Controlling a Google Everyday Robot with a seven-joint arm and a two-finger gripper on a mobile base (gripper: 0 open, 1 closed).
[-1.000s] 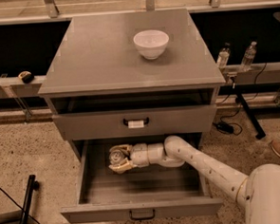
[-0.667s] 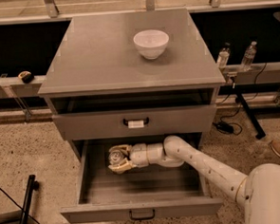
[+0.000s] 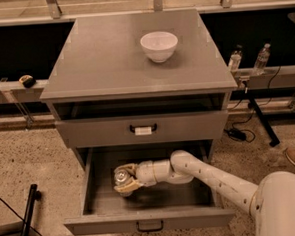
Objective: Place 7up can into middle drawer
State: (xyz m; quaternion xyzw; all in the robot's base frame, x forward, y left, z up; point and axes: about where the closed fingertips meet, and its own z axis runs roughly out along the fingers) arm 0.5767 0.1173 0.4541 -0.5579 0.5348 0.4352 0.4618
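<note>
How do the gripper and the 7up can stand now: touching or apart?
Touching. In the camera view the gripper clamps the 7up can between its fingers, inside the open middle drawer.

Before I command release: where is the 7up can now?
Camera view: the 7up can is gripped in the claw inside the open middle drawer, left of centre, below the tagged drawer.

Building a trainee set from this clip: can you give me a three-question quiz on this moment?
1. True or false: the gripper is inside the open middle drawer.
2. What is the gripper shut on? A) a cup B) the 7up can C) nothing
3. Fill in: the white bowl stands on the cabinet ___.
Key: 1 true; 2 B; 3 top.
</note>
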